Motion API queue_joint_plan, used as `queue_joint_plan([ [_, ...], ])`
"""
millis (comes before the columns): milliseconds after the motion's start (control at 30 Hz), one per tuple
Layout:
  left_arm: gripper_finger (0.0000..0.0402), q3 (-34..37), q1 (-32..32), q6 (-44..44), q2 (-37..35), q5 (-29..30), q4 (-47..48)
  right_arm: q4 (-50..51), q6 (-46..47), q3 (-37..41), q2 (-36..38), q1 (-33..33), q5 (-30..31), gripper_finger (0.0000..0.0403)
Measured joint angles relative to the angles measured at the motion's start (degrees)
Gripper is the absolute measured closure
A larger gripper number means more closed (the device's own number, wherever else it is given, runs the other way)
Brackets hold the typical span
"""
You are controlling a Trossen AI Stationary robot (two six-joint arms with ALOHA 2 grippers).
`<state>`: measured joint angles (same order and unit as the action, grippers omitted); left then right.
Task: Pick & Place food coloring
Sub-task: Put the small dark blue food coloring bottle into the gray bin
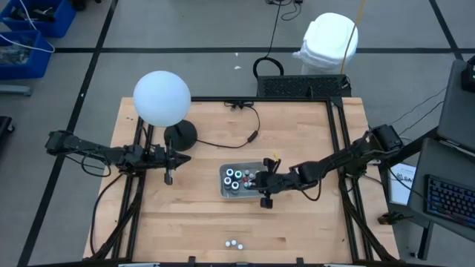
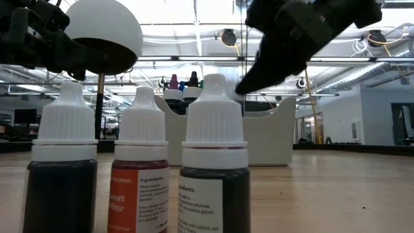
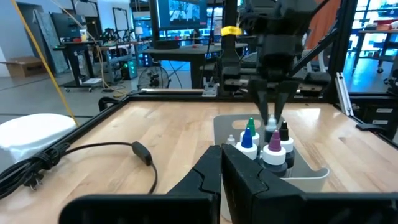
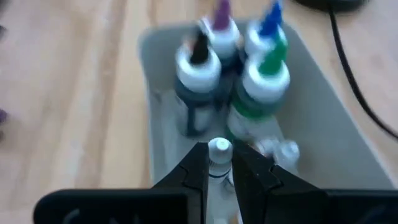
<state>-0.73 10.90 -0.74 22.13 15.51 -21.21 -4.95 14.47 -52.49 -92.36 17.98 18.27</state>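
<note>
In my right wrist view the small white-capped bottle [image 4: 219, 155] between my fingers shows its cap and part of its body; lower part cut off by my gripper. Bottles behind it in the tray [image 4: 323, 134] are blurred. Low view: front three bottles [image 2: 213, 162] cut at bottom edge, labels partly unreadable.

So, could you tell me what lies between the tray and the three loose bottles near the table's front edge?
Only bare wood, going by the high view: nothing sits between the tray and the three bottles.

Right claw [image 1: 264, 194] at grey tray [image 1: 225, 190] of food coloring bottles [image 1: 237, 178]; left claw [image 1: 169, 175] apart.
</note>
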Motion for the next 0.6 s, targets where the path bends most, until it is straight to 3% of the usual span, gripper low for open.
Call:
queue_joint_plan([
  [233,0.0385,0.0,0.0,0.8,0.0,0.0,-0.1,3.6,2.3,0.0,-0.1,1.8,4.3,0.0360],
  [600,0.0385,0.0,0.0,0.8,0.0,0.0,-0.2,3.1,-0.1,0.0,-3.4,0.8,4.2,0.0360],
])
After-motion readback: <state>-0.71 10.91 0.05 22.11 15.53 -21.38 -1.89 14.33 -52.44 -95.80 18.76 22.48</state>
